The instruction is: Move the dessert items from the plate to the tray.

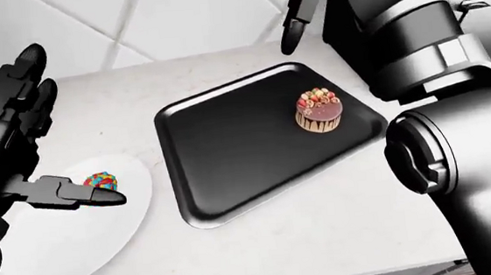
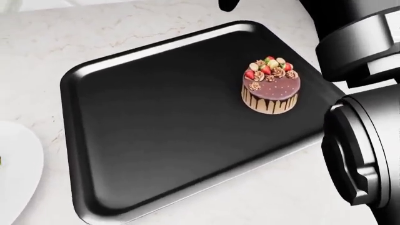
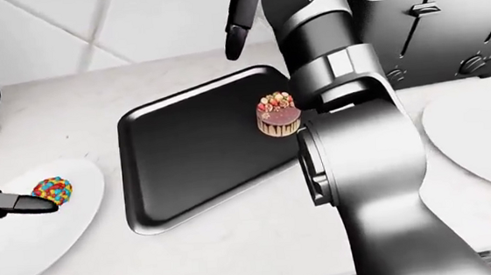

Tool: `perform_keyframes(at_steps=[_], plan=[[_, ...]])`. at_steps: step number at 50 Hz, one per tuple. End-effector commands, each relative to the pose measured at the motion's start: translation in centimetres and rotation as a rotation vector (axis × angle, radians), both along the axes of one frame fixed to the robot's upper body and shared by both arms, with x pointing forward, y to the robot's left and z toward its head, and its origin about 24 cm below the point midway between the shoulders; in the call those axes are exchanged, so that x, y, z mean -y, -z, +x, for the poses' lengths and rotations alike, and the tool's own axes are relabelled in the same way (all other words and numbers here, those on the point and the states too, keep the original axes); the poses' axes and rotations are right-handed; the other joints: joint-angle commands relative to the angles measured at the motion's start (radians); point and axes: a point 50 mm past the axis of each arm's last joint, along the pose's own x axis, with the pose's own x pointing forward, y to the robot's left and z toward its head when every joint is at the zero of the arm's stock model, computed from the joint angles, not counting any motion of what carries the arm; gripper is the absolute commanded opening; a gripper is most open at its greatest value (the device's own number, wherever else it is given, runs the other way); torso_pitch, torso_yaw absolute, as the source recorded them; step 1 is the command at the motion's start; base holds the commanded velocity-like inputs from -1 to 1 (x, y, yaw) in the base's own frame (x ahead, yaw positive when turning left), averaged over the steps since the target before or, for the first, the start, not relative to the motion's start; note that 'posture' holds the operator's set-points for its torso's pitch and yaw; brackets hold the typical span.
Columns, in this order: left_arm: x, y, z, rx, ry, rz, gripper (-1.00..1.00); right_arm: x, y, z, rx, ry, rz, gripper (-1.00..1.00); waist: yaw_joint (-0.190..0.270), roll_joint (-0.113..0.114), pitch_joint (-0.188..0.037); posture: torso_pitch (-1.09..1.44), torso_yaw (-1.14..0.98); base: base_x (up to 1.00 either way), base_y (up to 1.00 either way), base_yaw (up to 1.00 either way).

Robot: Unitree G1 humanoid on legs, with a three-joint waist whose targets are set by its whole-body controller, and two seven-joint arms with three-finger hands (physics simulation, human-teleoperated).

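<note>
The main risk is at the left hand (image 1: 18, 149): its dark fingers (image 1: 92, 197) stand spread, holding nothing, and one long finger lies level just beside the small round sweet covered in coloured candies (image 1: 102, 182) on the white round plate (image 1: 79, 256). A close from this angle could nudge the sweet sideways across the plate or tip it, since the finger is beside it and not around it; whether it already touches cannot be told. A low sweep toward the tray could also catch the raised rim of the black rectangular metal tray (image 1: 174, 182), which lies just past the plate on the white marble table (image 1: 323, 237).

The right hand (image 1: 293, 22) hangs raised beyond the far edge of the tray, fingers pointing down, empty and seemingly parted, well clear of the small chocolate drip cake topped with strawberries (image 2: 270, 84), which stands upright on the tray near its right-hand side. The right arm fills the right of the head and left eye views, elbow bent toward the camera. A silver toaster (image 3: 430, 24) stands beyond the arm.
</note>
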Motion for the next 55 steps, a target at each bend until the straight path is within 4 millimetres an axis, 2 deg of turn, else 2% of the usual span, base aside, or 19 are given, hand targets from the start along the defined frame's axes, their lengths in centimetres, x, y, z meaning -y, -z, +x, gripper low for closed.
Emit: perform_keyframes(at_steps=[1,6,14,20,26,33,45,55], plan=[[-0.1,-1.1,-0.4,0.046,0.013,0.041,1.0,-0.2,-2.5,-1.0,0.099,-0.016,0.015,1.0,0.005,0.004,-0.027,0.0,0.2,0.0,0.0,0.0],[-0.3,-1.3,-0.3,0.02,0.028,0.064,1.0,-0.2,-2.2,-0.9,0.097,-0.019,0.017,1.0,0.035,0.005,-0.031,0.0,0.22,0.0,0.0,0.0],[0.1,-0.5,0.6,-0.04,0.09,0.145,1.0,-0.4,-1.6,-0.7,0.089,-0.031,0.008,1.0,0.093,0.008,-0.04,0.0,0.26,0.0,0.0,0.0],[0.3,-1.0,1.0,-0.054,0.102,0.172,1.0,-0.2,-1.2,-0.5,0.086,-0.03,0.016,1.0,0.142,0.011,-0.047,0.0,0.29,0.0,0.0,0.0],[0.7,-0.8,2.1,-0.069,0.112,0.193,1.0,-0.3,-1.2,-0.5,0.087,-0.034,0.017,1.0,0.192,0.015,-0.054,0.0,0.32,0.0,0.0,0.0],[2.0,-1.0,4.0,-0.069,0.149,0.221,1.0,-0.3,-1.4,-0.6,0.089,-0.032,0.015,1.0,0.246,0.016,-0.064,0.0,0.36,0.0,0.0,0.0],[2.8,-2.6,6.1,-0.048,0.16,0.19,1.0,-0.1,-1.7,-0.7,0.094,-0.027,0.017,1.0,0.317,0.014,-0.073,0.0,0.42,0.0,0.0,0.0],[2.6,-2.4,8.2,-0.166,0.209,0.085,1.0,-0.3,-2.1,-0.8,0.098,-0.027,0.008,1.0,0.35,0.013,-0.078,0.0,0.42,0.0,0.0,0.0]])
